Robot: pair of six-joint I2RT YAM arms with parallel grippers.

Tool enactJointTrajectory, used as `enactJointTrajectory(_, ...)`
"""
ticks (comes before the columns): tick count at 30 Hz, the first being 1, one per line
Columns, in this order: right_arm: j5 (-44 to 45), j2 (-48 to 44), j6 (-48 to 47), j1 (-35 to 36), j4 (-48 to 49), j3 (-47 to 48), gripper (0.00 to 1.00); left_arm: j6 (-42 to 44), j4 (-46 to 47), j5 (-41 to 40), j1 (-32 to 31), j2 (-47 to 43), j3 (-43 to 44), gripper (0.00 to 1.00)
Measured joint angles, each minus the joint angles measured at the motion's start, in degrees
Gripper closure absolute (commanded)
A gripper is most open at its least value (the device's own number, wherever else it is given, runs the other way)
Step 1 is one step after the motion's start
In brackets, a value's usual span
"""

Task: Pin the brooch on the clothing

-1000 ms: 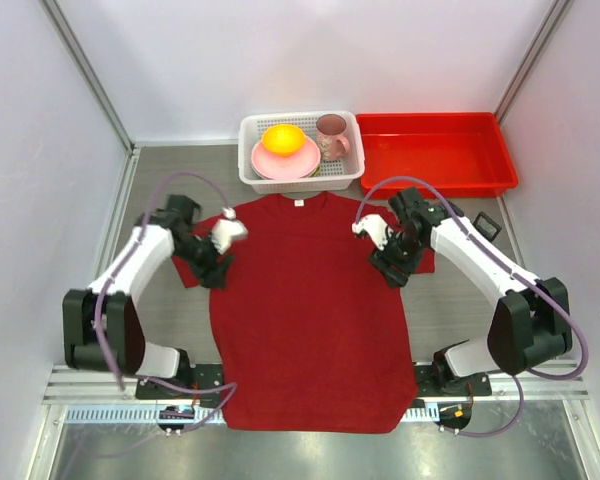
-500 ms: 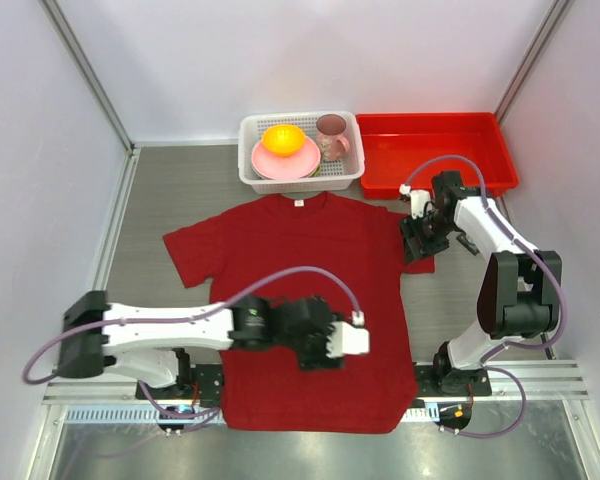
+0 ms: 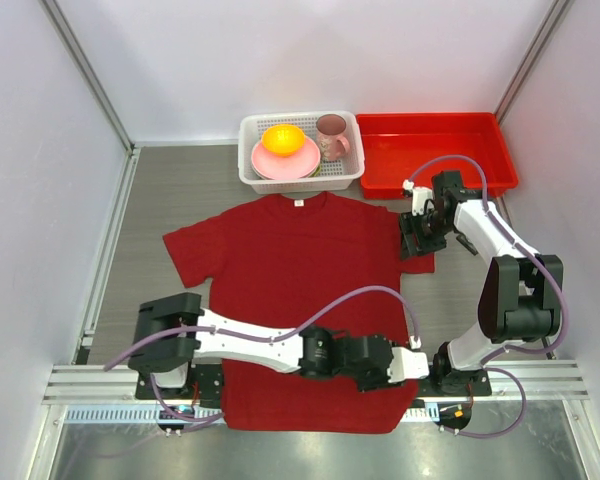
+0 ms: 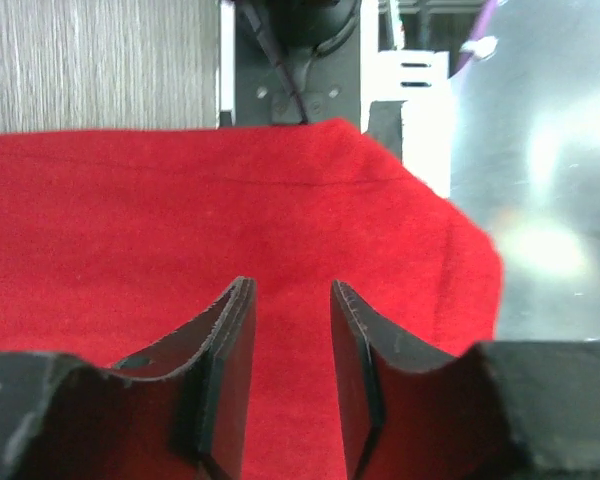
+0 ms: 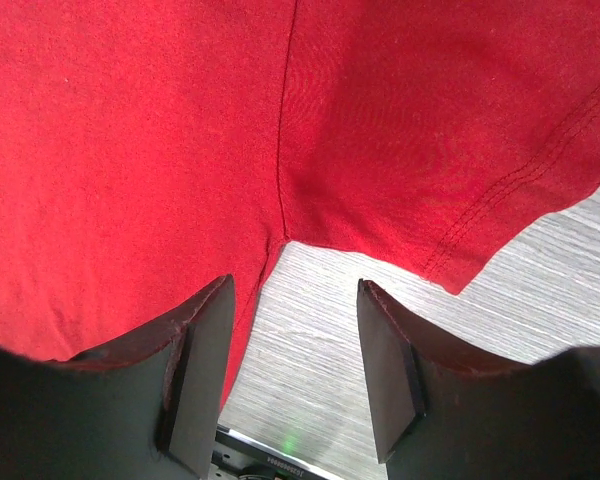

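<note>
The clothing (image 3: 300, 270), a dark red T-shirt, lies flat on the table with its collar toward the back. My left arm reaches across its lower part. The left gripper (image 3: 412, 362) is low over the hem's right corner. In the left wrist view its jaws (image 4: 290, 290) stand apart, with only red cloth (image 4: 130, 220) under them. My right gripper (image 3: 416, 238) hovers at the shirt's right sleeve. It is open (image 5: 295, 285) over the armpit seam, with bare table showing between the fingers and red fabric (image 5: 130, 120) beyond. The brooch is out of view.
A white basket (image 3: 248, 178) at the back holds a pink plate (image 3: 285, 160), a yellow-orange item (image 3: 282, 138) and a pink mug (image 3: 331, 135). A red tray (image 3: 435, 150) stands to its right. The right arm's base (image 4: 300, 60) and the metal rail (image 3: 310, 412) lie near the hem.
My left arm swung from the left sleeve across to the shirt's lower right hem, and its jaws narrowed. My right gripper moved outward to the right sleeve.
</note>
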Motion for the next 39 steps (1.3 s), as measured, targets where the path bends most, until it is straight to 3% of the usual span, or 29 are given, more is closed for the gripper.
enactJointTrajectory(13, -0.42, -0.07, -1.2, 0.0, 0.28, -0.79, 0.45, 8.81, -8.68, 1.03, 13.77, 7.65, -0.2, 0.86)
enactJointTrajectory(24, -0.13, 1.38, -3.65, 0.0, 0.11, -0.68, 0.46, 11.45, -15.91, 6.8, 29.83, 7.72, 1.2, 0.91)
enactJointTrajectory(28, -0.2, 2.25, -4.76, 0.0, -0.26, -0.07, 0.47, 13.07, -19.08, 7.8, 37.51, 8.09, 2.58, 0.79)
enactJointTrajectory(32, -0.7, 2.78, -5.68, 0.0, -0.52, 0.63, 0.48, 16.02, -21.33, 9.11, 42.73, 7.87, 3.15, 0.5)
enactJointTrajectory(35, -0.96, 2.78, -6.36, 0.0, -1.03, 0.7, 0.48, 17.88, -22.58, 10.78, 43.65, 4.24, 0.55, 0.43)
enactJointTrajectory(39, -1.75, 2.78, -7.39, 0.0, -1.57, 0.7, 0.51, 18.53, -24.35, 12.26, 36.72, -3.72, -0.74, 0.42)
